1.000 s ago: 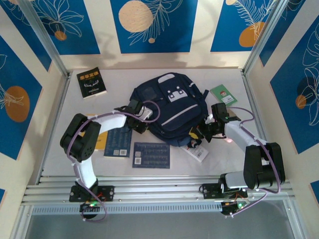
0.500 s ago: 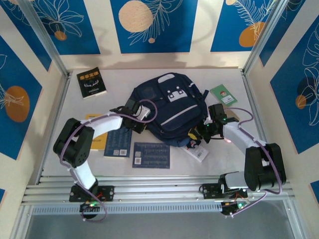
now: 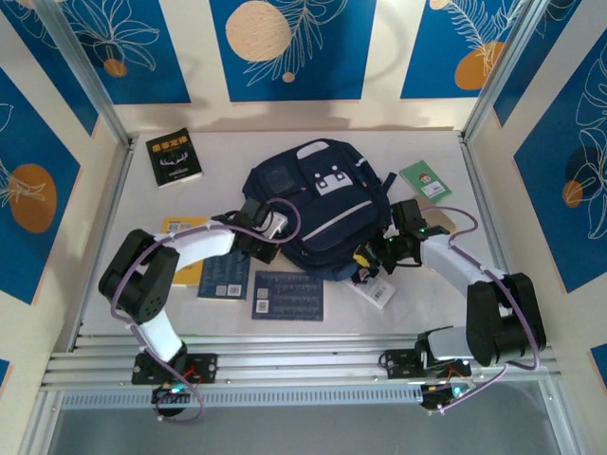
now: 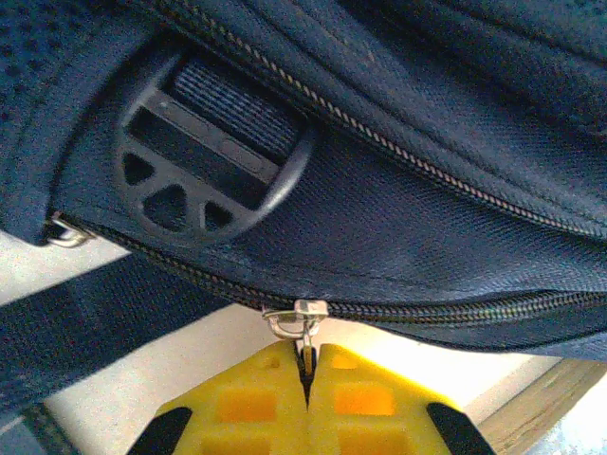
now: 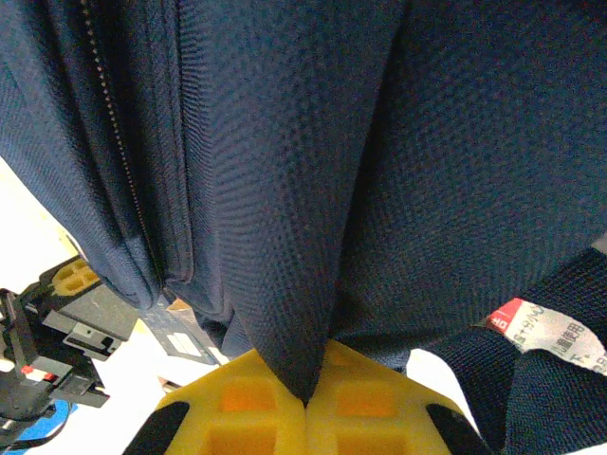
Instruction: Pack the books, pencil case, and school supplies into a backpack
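Observation:
The navy backpack (image 3: 318, 213) lies flat mid-table. At its near-left edge my left gripper (image 3: 268, 242) is shut on the metal zipper pull (image 4: 305, 327), the yellow fingers (image 4: 256, 398) pressed together just below the slider. My right gripper (image 3: 372, 258) is shut on a fold of backpack fabric (image 5: 303, 284) at the near-right corner. A black book (image 3: 174, 157) lies far left, with two dark blue books (image 3: 287, 295) and a yellow-orange one (image 3: 176, 226) in front. A green booklet (image 3: 426, 181), a tan block (image 3: 440, 220) and a white packet (image 3: 378, 290) lie on the right. The pencil case is out of view.
Metal frame posts (image 3: 109, 123) and patterned walls close in the table on three sides. A round black strap buckle (image 4: 204, 156) sits just above the zipper near my left fingers. Bare tabletop (image 3: 237, 156) lies behind the backpack.
My left gripper slid nearer along the backpack's left edge and finished closing on the zipper pull. The right gripper crept left with its fabric fold, and the backpack shifted slightly left.

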You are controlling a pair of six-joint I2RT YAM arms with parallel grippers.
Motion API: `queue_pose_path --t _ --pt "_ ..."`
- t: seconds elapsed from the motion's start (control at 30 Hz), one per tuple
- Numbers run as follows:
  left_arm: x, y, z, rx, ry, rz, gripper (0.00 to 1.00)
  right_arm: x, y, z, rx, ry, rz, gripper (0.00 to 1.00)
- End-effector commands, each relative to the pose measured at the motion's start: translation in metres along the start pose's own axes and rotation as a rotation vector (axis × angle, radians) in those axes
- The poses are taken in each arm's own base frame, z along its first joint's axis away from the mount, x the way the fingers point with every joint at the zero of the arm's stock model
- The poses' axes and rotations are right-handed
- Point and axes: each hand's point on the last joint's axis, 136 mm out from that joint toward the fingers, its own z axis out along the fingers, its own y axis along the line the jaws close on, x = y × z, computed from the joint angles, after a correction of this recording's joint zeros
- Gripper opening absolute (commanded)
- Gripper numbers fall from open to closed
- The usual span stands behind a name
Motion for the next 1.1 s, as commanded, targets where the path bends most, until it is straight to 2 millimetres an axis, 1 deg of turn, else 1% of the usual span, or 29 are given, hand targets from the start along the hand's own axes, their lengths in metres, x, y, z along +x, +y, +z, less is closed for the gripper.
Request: queue_pose_path --t 0.0,0.3,0.47,0.67,0.77,0.93,1.0,1.07 --pt "0.008 -0.022 -0.010 0.052 0.000 -0.001 0.00 0.003 0.006 0.001 -0.030 -0.004 0.018 0.00" --pt "0.012 -0.047 -0.021 0.085 -0.029 0.002 0.00 0.009 0.012 0.007 -0.026 0.000 0.019 0.00" --pt "0.020 -0.056 -0.022 0.097 -0.026 -0.001 0.00 0.014 0.016 0.009 -0.020 -0.002 0.011 0.00" --pt "0.027 -0.068 -0.026 0.128 -0.038 -0.016 0.00 0.020 0.016 0.013 -0.015 0.004 0.008 0.00" --pt "0.026 -0.076 -0.031 0.154 -0.057 -0.023 0.00 0.022 0.017 0.016 -0.022 0.006 0.010 0.00" --pt "0.016 -0.090 -0.042 0.215 -0.108 -0.037 0.00 0.026 0.021 0.018 -0.022 0.008 -0.001 0.00" --pt "0.014 -0.090 -0.043 0.213 -0.107 -0.035 0.00 0.026 0.023 0.018 -0.017 0.004 -0.016 0.00" --pt "0.014 -0.084 -0.043 0.177 -0.109 -0.035 0.00 0.025 0.021 0.013 0.014 -0.015 -0.034 0.02"
